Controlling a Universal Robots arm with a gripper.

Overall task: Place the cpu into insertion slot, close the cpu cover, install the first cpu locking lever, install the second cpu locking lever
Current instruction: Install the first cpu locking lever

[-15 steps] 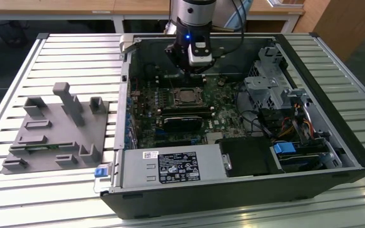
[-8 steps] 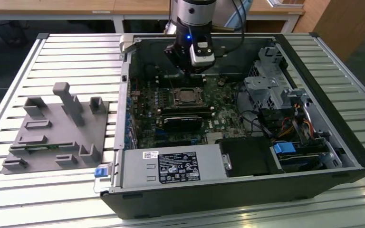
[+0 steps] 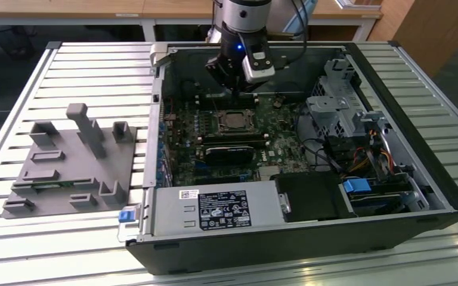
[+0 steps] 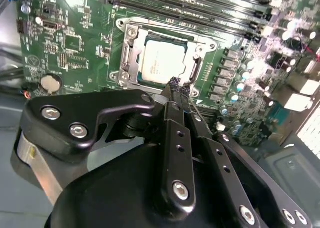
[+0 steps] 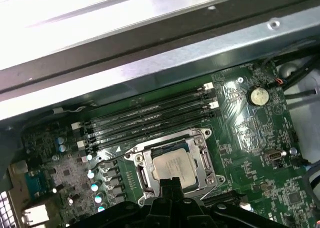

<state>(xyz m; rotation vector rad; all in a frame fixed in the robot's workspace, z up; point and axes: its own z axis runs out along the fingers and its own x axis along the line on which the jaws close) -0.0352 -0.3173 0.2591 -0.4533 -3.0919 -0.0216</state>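
Sitting flat in the insertion slot, the single cpu shows its silvery top through the square window of the one cpu cover. The cover lies down around the chip as a metal frame in both wrist views. Whether the locking levers are latched cannot be told.

Just beside the socket's edge, the gripper hangs low with its two black fingers drawn together, tips narrow and nothing visibly between them. In the first wrist view the same fingertips sit at the cover's near edge, just short of the cpu.

Beyond the socket, four long black memory slots run side by side on the green circuit board, and one round coin battery sits further off.

In the exterior view the gripper is inside the open computer case, above the cpu. One labelled power supply fills the case's near corner. On the slatted table, at the exterior view's left, lies one grey fixture tray well apart from the case.
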